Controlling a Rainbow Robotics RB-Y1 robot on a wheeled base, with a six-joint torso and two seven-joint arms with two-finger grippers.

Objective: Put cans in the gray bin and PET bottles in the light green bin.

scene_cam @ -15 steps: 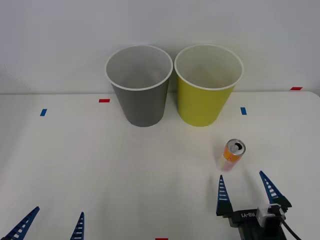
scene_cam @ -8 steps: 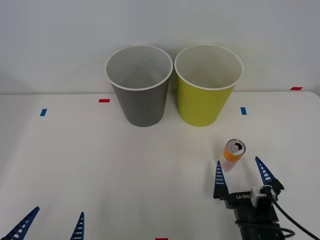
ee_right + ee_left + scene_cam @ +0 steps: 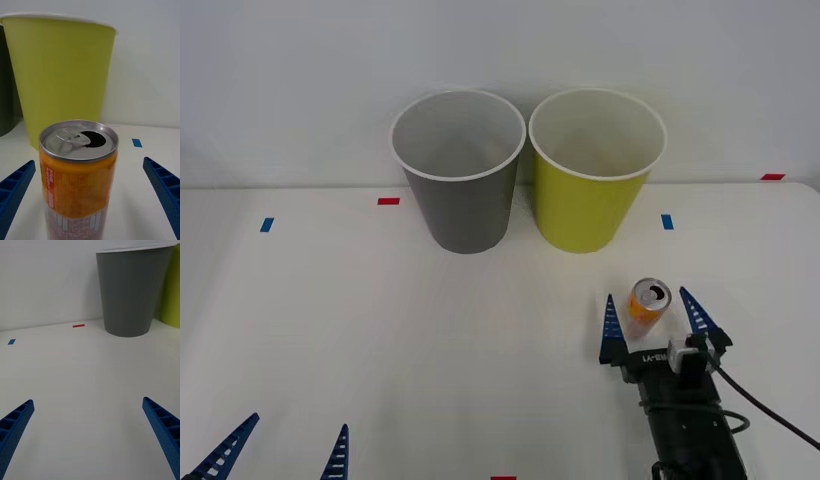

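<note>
Orange can [image 3: 647, 303] between spread right fingers [image 3: 611, 324] — light green bin [image 3: 594, 180] beyond.

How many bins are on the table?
2, side by side at the far edge of the table: the gray bin toward the robot's left, the light green bin toward its right. Both look empty; nothing seems hidden.

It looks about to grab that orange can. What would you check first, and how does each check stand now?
1. Can upright on the table: ok.
2. Right gripper open, one finger each side of the can: ok.
3. Fingers not touching the can: ok.
4. Can centred between the fingers: cannot tell.
5. Gray bin upright, mouth free: ok.
6. Left gripper open, parked at the near edge, out of the way: ok.
</note>
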